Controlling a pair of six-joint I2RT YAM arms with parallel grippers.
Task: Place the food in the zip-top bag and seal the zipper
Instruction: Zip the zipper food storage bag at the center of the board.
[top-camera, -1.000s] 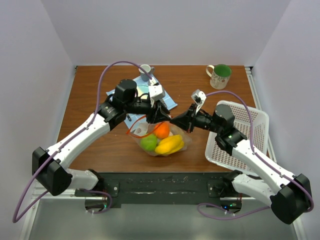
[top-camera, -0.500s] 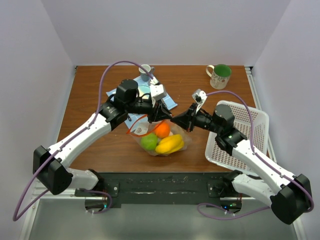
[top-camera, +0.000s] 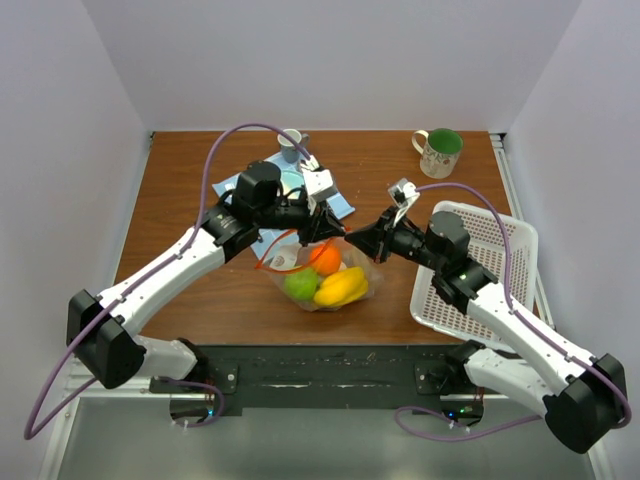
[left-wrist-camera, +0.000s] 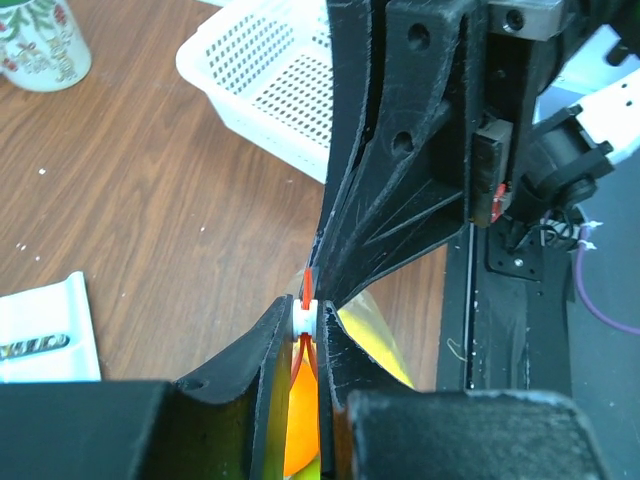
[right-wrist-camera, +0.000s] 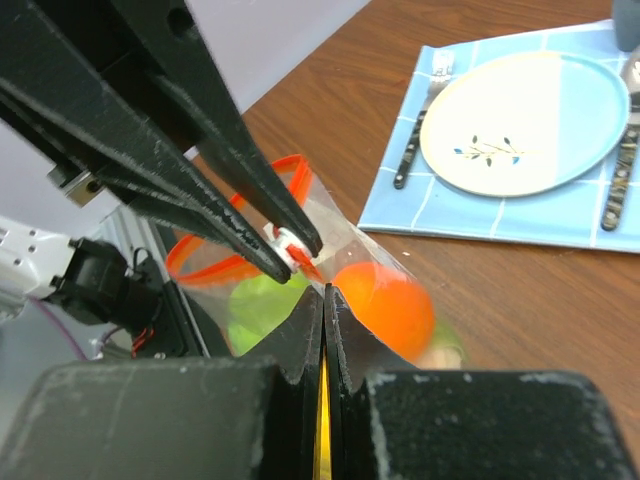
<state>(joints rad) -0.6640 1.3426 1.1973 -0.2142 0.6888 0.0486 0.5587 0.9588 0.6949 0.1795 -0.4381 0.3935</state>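
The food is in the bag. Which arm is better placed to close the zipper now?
Left. The left gripper pinches the white slider on the zipper; the right gripper only holds the zip-top bag edge.

One bag (top-camera: 288, 262) – three fruits (top-camera: 323, 260); one basket (top-camera: 500, 250), two mugs (top-camera: 437, 152).

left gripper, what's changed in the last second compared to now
The left gripper edged slightly right and closed its jaws on the zipper at the white slider. The right gripper stayed shut on the zip-top bag edge. The food inside, the basket and the mug did not move.
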